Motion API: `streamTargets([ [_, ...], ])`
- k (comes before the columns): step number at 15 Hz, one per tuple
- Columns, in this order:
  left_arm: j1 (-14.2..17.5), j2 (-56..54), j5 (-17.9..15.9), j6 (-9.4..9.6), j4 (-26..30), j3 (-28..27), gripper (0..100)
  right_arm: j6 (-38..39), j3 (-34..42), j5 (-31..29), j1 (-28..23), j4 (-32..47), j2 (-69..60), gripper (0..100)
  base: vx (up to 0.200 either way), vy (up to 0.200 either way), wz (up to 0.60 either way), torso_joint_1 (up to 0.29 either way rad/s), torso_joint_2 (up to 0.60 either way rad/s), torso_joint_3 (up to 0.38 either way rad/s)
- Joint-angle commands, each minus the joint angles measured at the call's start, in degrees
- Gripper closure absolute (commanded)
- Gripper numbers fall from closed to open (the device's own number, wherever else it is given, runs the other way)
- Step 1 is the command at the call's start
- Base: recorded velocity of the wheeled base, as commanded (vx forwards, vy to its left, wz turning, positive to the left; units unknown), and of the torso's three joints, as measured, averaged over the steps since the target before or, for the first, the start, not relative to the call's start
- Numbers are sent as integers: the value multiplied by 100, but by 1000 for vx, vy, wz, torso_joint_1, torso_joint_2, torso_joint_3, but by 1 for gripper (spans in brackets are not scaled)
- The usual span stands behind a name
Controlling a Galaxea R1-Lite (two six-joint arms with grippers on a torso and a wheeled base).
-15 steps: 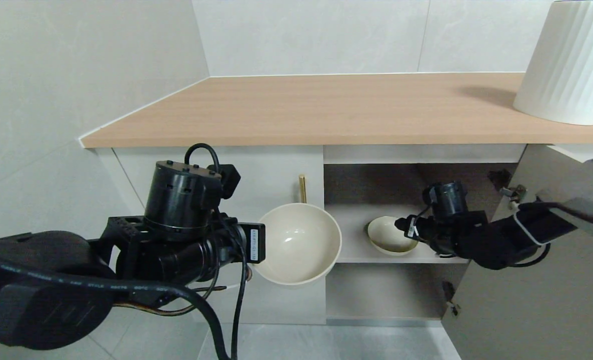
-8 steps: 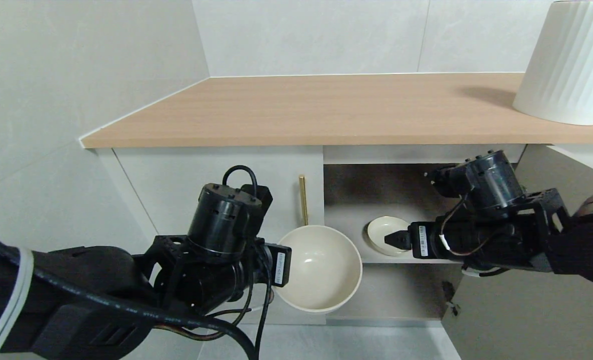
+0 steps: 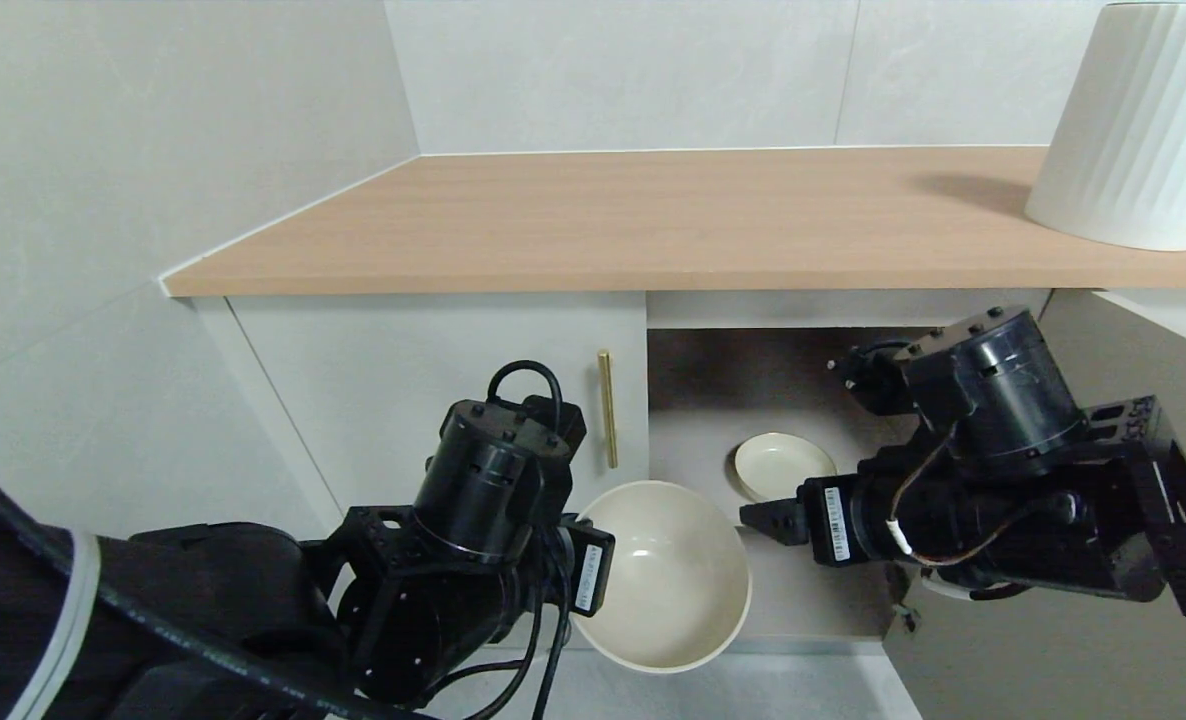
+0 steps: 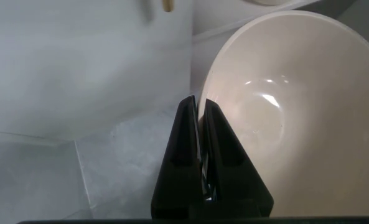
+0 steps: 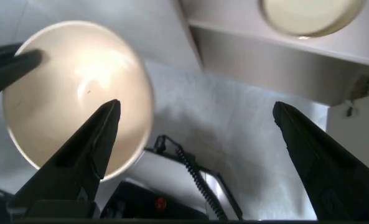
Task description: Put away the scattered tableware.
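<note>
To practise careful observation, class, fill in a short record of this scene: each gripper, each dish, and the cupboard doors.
Left gripper: shut on the rim of the big bowl, held in front of the cupboard
Right gripper: open, holding nothing, in front of the open compartment
Small dish: on the shelf inside the cupboard
Left door: shut
Right door: swung open

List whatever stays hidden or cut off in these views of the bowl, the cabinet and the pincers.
Head view: where the left pincer meets the large bowl, hidden behind its own wrist.
Head view: the cabinet floor below the shelf, partly blocked by that bowl and the right pincer.
Right wrist view: the small dish, cut by the frame edge.
Head view: the white ribbed container, cut by the frame edges.
</note>
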Motion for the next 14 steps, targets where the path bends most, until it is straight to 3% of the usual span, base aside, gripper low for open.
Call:
streamTargets([
  [1,-32,8,12,-1,-3,2,100,30,13,-24,137,-31,450,0,0,0,0,0,0,0],
  [9,-120,-1,56,-1,-3,11,100,83,13,-41,154,-347,872,0,0,0,0,0,0,0],
  [10,-120,8,73,-1,-3,11,100,83,13,-41,154,-365,872,100,0,0,0,0,0,0],
  [14,-120,25,91,-1,-3,11,100,74,30,-41,163,-391,880,100,0,0,0,0,0,0],
])
